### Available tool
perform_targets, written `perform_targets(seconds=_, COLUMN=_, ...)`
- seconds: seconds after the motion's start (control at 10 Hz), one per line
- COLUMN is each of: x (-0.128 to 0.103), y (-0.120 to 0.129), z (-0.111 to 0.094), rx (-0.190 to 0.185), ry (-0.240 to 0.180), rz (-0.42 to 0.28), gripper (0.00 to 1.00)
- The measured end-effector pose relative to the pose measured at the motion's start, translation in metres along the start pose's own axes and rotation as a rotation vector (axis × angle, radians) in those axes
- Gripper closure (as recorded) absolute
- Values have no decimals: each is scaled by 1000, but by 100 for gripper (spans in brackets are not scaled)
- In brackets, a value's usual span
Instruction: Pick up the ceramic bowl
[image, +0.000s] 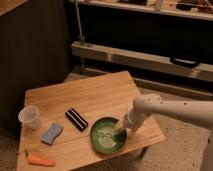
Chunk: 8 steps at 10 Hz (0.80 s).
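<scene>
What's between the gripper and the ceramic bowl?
Nothing visible. The gripper is at the ceramic bowl, at its rim on the arm's side. The black bar, sponge, cup and carrot lie beyond the bowl's other side.

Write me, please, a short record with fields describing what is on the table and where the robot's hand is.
surface: wooden table
target: green ceramic bowl, upright, near the table's front right edge
hand: hand at the bowl's right rim
bowl status: appears to rest on the table, not lifted
left side: clear cup
beside bowl: dark striped bar, apart from it
front left: blue sponge, orange carrot
</scene>
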Motion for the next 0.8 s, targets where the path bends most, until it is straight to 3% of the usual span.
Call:
perform_targets(seconds=0.3, x=-3, y=11, z=1, rx=-11, ry=21, rz=-11, gripper=37)
perform_targets(seconds=0.5, x=-3, y=16, z=6, rx=-15, ry=41, rz=-13, gripper=51)
perform_targets(seconds=0.8, x=1, y=11, z=10, rx=-7, ry=63, rz=-1, gripper=52)
